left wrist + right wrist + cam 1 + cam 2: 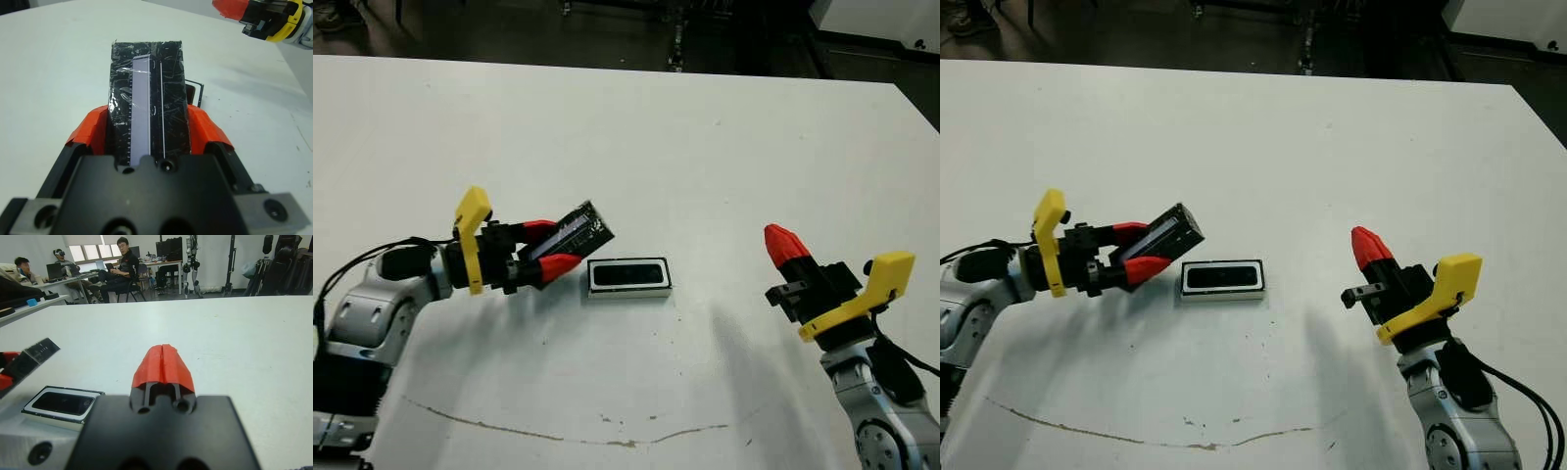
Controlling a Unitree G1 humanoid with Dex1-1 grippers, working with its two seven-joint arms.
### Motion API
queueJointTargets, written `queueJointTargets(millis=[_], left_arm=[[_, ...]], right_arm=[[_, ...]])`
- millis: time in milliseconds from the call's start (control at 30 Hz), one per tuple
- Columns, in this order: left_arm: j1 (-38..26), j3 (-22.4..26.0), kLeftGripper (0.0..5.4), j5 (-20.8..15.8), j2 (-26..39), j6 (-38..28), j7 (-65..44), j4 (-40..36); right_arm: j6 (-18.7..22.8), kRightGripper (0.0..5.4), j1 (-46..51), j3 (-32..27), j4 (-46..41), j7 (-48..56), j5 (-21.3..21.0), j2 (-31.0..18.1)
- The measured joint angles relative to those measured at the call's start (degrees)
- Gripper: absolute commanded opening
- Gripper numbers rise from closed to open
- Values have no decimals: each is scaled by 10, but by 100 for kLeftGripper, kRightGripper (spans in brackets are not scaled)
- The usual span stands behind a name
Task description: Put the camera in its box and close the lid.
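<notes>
Pinching the lid (pixel 576 231) lengthwise, the left pincer (pixel 548 249) tilts it up beside the box (pixel 628 277); right pincer (pixel 783 246) pressed together, well apart.

Robotics lab: desks w/ monitors (pixel 167 247), seated people (pixel 120 264).

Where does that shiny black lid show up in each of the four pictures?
Left eye view: the lid is left of centre, tilted, clamped in the left hand.
Right eye view: same spot, just up and left of the box.
Left wrist view: it fills the middle, between the red fingers.
Right wrist view: much of it shows at the left edge.
Shared landmark: the white-rimmed box lying beside it.
</notes>
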Motion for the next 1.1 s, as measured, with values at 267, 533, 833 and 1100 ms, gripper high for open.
queueJointTargets(millis=[267, 533, 833, 1100], left_arm=[[-9, -31, 317, 33, -7, 0, -1, 6], [-21, -50, 317, 51, -18, -9, -4, 9], [-32, -61, 317, 49, -36, -7, -23, 19], [-43, -66, 317, 49, -41, 21, -22, 19]], right_arm=[[0, 0, 0, 1, 0, 0, 0, 0], [0, 0, 0, 2, 0, 1, 0, 0], [0, 0, 1, 2, 0, 0, 0, 0], [0, 0, 2, 2, 0, -2, 5, 0]])
